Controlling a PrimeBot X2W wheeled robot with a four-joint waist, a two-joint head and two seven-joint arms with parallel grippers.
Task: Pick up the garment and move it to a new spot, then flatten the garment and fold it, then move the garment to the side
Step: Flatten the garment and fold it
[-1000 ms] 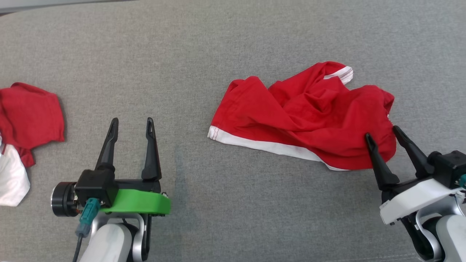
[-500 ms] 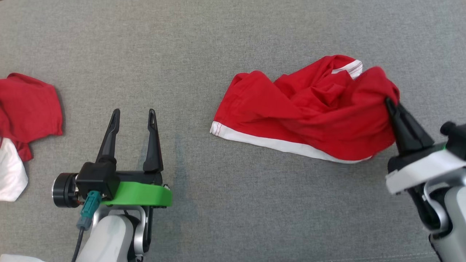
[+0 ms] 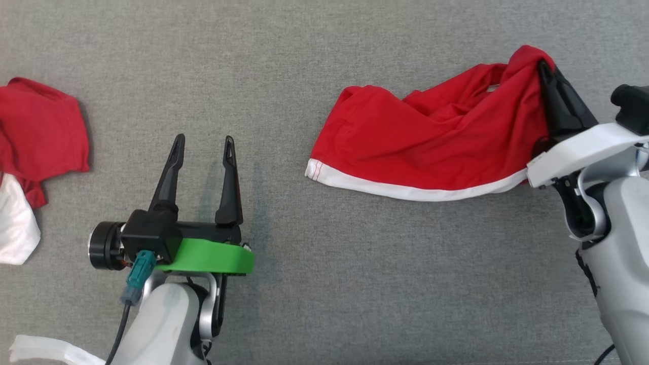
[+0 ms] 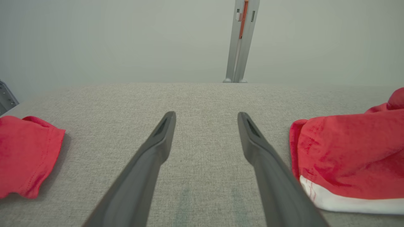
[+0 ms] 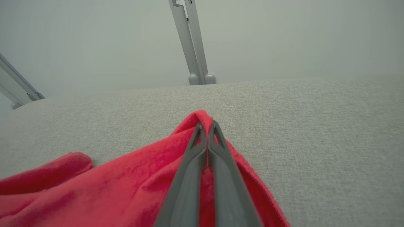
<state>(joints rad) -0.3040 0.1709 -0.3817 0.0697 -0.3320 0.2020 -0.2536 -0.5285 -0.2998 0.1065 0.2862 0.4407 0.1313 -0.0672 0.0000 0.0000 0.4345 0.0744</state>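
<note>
Right jaws are clamping together on a fold of the red garment (image 3: pixel 431 142) at its right end, near the counter's (image 3: pixel 324 284) right edge. That end is staying low at the counter. The rest, with the white hem, is lying on the counter right of centre. Left jaws are standing apart, gripping nothing, hovering over bare counter left of centre, well apart from the garment.

Judging the step in hand as the flattening, drawing the garment's right end out. Doing it well:
- drawing the end out until the folds are opening, otherwise it's staying bunched
- going slowly, since the grip is looking like a thin pinch at the tips and could be slipping
- steering clear of the other red cloth (image 3: pixel 43 126) and white cloth (image 3: pixel 15 233) at the left edge
- left jaws taking the free hem corner could be helping with spreading
</note>
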